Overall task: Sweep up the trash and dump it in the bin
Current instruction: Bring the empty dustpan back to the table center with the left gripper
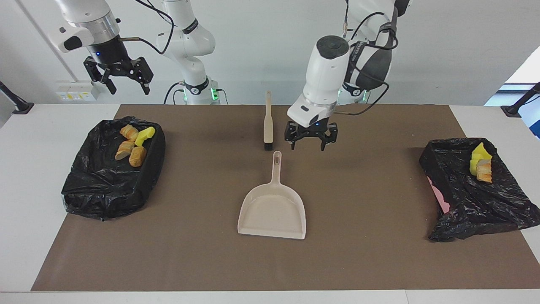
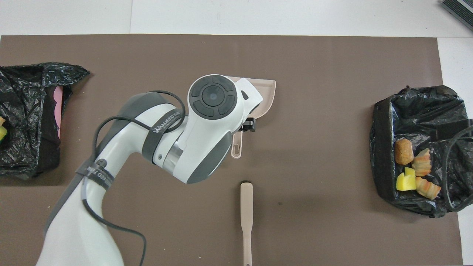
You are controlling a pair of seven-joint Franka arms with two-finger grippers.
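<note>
The beige dustpan [image 1: 272,209] [image 2: 268,94] lies flat mid-mat, with nothing in it and its handle [image 1: 276,162] toward the robots. My left gripper [image 1: 308,145] hangs open and empty above the mat, beside the handle's end on the left arm's side. A beige brush [image 1: 268,122] [image 2: 246,218] lies nearer to the robots than the dustpan. Several pieces of trash [image 1: 130,145] [image 2: 414,166] sit in the black-bagged bin [image 1: 105,185] at the right arm's end. More trash [image 1: 481,166] lies in the second bin [image 1: 472,207]. My right gripper [image 1: 128,88] waits open, high over the first bin.
A brown mat [image 1: 371,261] covers most of the white table. The two bins [image 2: 417,107] [image 2: 26,92] stand at its two ends, with the dustpan and brush between them. In the overhead view the left arm's wrist [image 2: 212,96] covers much of the dustpan.
</note>
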